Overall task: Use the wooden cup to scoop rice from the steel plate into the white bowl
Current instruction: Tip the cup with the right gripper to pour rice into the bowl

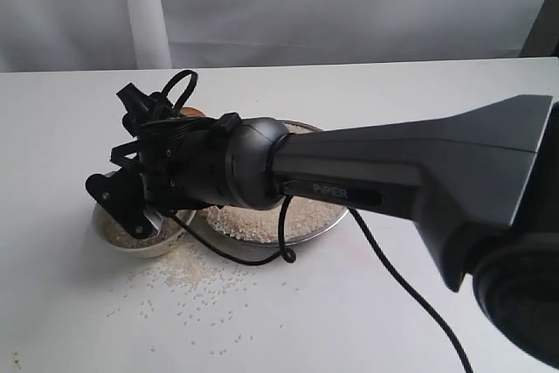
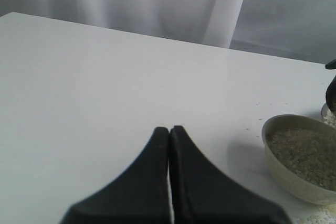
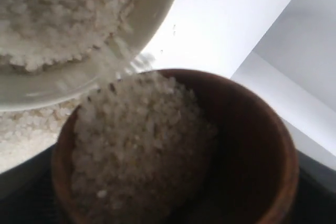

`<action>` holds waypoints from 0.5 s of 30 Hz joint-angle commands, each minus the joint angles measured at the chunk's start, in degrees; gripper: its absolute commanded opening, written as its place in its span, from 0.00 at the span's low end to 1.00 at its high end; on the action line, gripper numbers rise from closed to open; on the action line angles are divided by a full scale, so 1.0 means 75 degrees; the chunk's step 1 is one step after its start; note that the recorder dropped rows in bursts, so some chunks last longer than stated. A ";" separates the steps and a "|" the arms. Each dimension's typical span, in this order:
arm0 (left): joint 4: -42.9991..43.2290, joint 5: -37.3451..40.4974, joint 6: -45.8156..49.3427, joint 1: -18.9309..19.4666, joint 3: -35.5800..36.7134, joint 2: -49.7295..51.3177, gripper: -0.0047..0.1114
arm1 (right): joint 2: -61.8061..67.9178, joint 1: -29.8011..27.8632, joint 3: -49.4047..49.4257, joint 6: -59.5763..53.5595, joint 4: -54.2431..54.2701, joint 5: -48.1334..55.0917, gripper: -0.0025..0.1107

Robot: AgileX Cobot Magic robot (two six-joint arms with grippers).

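My right gripper [image 1: 131, 207] reaches across the steel plate [image 1: 339, 214] and is shut on the wooden cup [image 3: 252, 145], tilted over the white bowl [image 1: 162, 246]. The arm hides most of the cup in the exterior view. In the right wrist view the cup is heaped with rice [image 3: 136, 145], and grains slide over its lip into the white bowl [image 3: 157, 9], which holds more rice [image 3: 52, 9]. A layer of rice [image 1: 262, 220] lies in the plate. My left gripper [image 2: 169, 129] is shut and empty above bare table, beside the bowl [image 2: 294, 184].
Spilled grains [image 1: 192, 290] are scattered on the white table in front of the bowl and plate. A black cable [image 1: 402, 290] hangs from the right arm across the table. White curtains close off the back.
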 commanded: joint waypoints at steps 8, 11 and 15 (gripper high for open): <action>-0.0044 -0.0049 -0.0010 -0.0036 -0.0027 -0.0017 0.04 | -0.0029 0.0336 -0.0069 0.0199 -0.0908 0.0136 0.02; -0.0044 -0.0049 -0.0010 -0.0036 -0.0027 -0.0017 0.04 | 0.0037 0.0363 -0.0069 0.0199 -0.1220 0.0320 0.02; -0.0044 -0.0049 -0.0010 -0.0036 -0.0027 -0.0017 0.04 | 0.0094 0.0363 -0.0069 0.0199 -0.1273 0.0479 0.02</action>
